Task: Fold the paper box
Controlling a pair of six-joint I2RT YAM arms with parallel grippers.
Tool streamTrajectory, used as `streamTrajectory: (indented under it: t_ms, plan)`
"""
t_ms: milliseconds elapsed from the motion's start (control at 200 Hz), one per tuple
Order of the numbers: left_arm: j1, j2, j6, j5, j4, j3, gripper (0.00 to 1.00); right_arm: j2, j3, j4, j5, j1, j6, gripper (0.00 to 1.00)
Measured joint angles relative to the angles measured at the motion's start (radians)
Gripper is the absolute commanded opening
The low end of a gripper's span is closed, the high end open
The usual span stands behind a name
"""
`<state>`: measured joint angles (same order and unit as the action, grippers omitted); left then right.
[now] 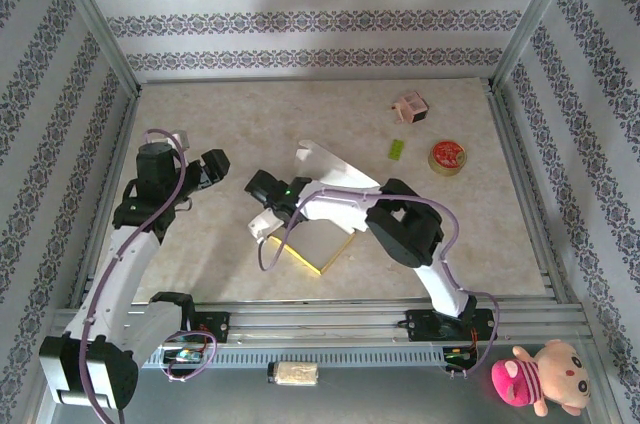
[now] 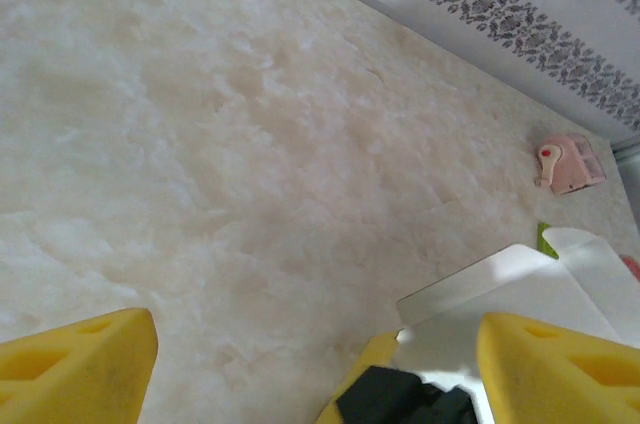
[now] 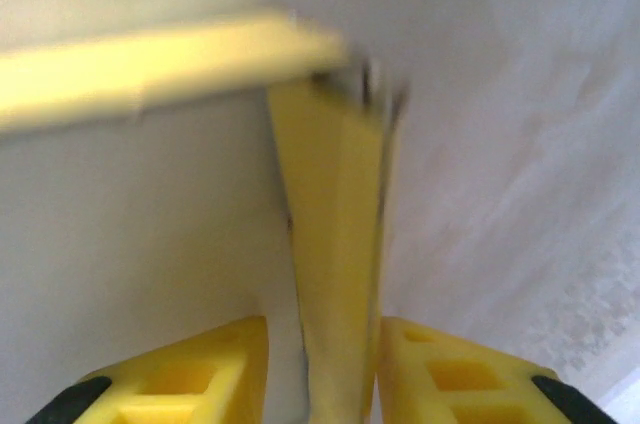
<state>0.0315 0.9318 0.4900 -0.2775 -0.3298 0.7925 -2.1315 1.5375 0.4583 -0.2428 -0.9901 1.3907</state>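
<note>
The right gripper (image 3: 325, 369) stands narrow, not clamped, around a yellow flap of the thin white-and-yellow cardboard paper box (image 1: 322, 158). The left gripper (image 2: 320, 369) hangs wide open near it.

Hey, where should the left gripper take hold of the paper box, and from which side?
Take the raised white flap at the far end of the paper box, by its free edge, coming from the left. It stands off the table, so the open left gripper can straddle it, while the right gripper has a yellow flap between its fingers.
</note>
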Motion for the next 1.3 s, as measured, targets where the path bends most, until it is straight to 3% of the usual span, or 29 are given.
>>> streamTrajectory:
  t_ms: [220, 300, 540, 645, 695, 720, 835, 964, 1119, 1299]
  plan:
    - [0.0, -0.011, -0.17, -0.045, 0.0, 0.001, 0.83, 0.133, -0.013, -0.02, -0.052, 0.042, -0.118, 0.39]
    - [0.0, -0.009, -0.229, -0.074, -0.001, 0.01, 0.85, 0.21, -0.013, -0.014, -0.047, 0.043, -0.265, 0.5]
    - [0.0, 0.002, -0.378, -0.252, 0.065, 0.044, 0.96, 0.608, -0.044, 0.069, 0.026, 0.116, -1.01, 0.7]
    - [0.0, 0.039, -0.422, -0.399, 0.151, 0.044, 0.99, 0.759, -0.098, 0.153, 0.09, 0.221, -1.374, 0.81]
    - [0.005, 0.061, -0.447, -0.452, 0.183, 0.044, 1.0, 0.809, -0.142, 0.201, 0.136, 0.29, -1.519, 0.96]
    - [0.01, 0.074, -0.468, -0.472, 0.195, 0.044, 0.99, 0.829, -0.169, 0.224, 0.151, 0.32, -1.591, 0.98]
    - [0.07, 0.111, -0.597, -0.521, 0.201, 0.044, 0.99, 0.882, -0.315, 0.313, 0.198, 0.404, -1.78, 0.98]
    - [0.183, 0.119, -0.802, -0.551, 0.161, 0.051, 0.99, 0.885, -0.431, 0.372, 0.26, 0.433, -1.856, 0.97]
    - [0.251, 0.154, -0.953, -0.587, 0.12, 0.054, 0.99, 0.812, -0.46, 0.358, 0.299, 0.447, -1.839, 0.81]
    - [0.263, 0.217, -1.022, -0.592, 0.068, 0.067, 0.99, 0.71, -0.472, 0.288, 0.329, 0.443, -1.802, 0.62]
